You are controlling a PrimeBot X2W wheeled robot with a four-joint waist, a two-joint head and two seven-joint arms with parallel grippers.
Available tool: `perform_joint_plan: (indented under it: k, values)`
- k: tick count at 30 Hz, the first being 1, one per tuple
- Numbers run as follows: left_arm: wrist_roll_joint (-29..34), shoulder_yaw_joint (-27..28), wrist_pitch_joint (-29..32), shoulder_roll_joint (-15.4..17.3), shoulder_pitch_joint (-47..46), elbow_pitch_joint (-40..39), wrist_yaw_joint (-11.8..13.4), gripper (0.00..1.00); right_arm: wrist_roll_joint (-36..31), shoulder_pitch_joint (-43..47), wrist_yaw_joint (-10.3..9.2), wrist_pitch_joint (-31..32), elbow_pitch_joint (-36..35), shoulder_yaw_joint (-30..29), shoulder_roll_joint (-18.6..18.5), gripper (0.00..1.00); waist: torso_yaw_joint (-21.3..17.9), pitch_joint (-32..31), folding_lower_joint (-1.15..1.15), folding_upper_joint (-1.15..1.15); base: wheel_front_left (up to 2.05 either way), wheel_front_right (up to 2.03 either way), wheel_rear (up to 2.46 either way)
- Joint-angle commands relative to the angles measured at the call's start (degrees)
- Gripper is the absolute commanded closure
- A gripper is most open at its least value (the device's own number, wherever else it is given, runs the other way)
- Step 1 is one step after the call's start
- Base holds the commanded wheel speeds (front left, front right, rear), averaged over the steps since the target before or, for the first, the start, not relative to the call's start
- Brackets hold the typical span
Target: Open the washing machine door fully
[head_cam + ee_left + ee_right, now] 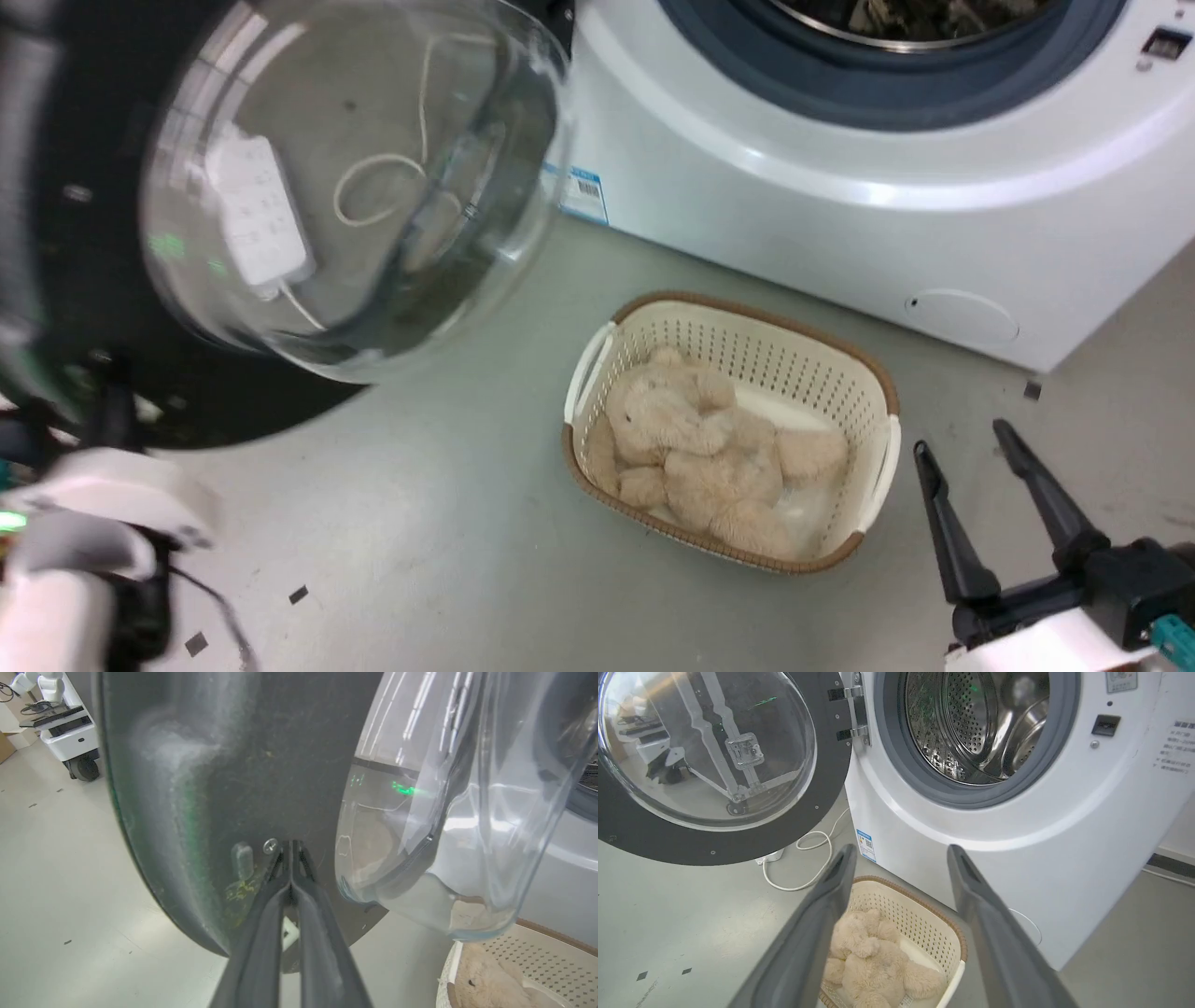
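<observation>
— Status of the washing machine door (826, 788)?

— Swung out on its hinges (853, 711), well clear of the drum opening (971, 728). Its inner face and glass bowl (355, 187) are turned toward the robot, and the black rim lies straight ahead of the left jaws.

— And the left jaws themselves?

— Clenched, with nothing between them. The two dark fingers (261, 914) meet at the tips, which appear to rest against the door's black inner face, just beside a small screw (270, 846). In the left wrist view the bowl bulges just to their right.

— Right jaws?

— Released, fingers (808, 933) spread wide, holding nothing, well apart from the door. Beyond them, framed between the fingers, a cream basket (920, 919) with a beige plush toy (873, 961) in it sits on the floor (691, 924) in front of the white washing machine (1064, 835). The door hangs up and to the left of these jaws, and the drum opening is above the gap between them.
</observation>
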Motion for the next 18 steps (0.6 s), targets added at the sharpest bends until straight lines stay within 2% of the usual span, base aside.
perform_joint_plan:
  k: [1,4,7,18]
  values:
    - [-0.8,1.6,0.0,1.7,-1.8,1.4,-0.5,1.00,-0.1,-1.3,-0.04,0.1,-0.5,0.0,-0.7,0.00,-0.8,1.3,-0.01,0.00,0.00,0.00,0.00]
    - [-1.2,3.0,-0.2,4.2,-3.9,3.9,-1.7,1.00,0.1,-1.9,-0.04,0.2,-0.6,-0.1,-1.0,0.00,-1.4,2.2,-0.01,0.00,0.00,0.00,0.00]
    - [-1.8,3.6,-0.6,5.1,-6.0,6.3,-2.5,1.00,0.2,-2.0,-0.04,0.1,-0.3,-0.3,-1.2,0.00,-1.7,2.5,-0.01,0.00,0.00,0.00,0.00]
    - [-2.4,4.0,-5.7,5.8,-9.2,14.1,-5.1,1.00,0.5,-2.6,-0.04,-0.8,1.2,-0.9,-1.2,0.00,-3.3,1.3,-0.01,0.00,0.00,0.00,0.00]
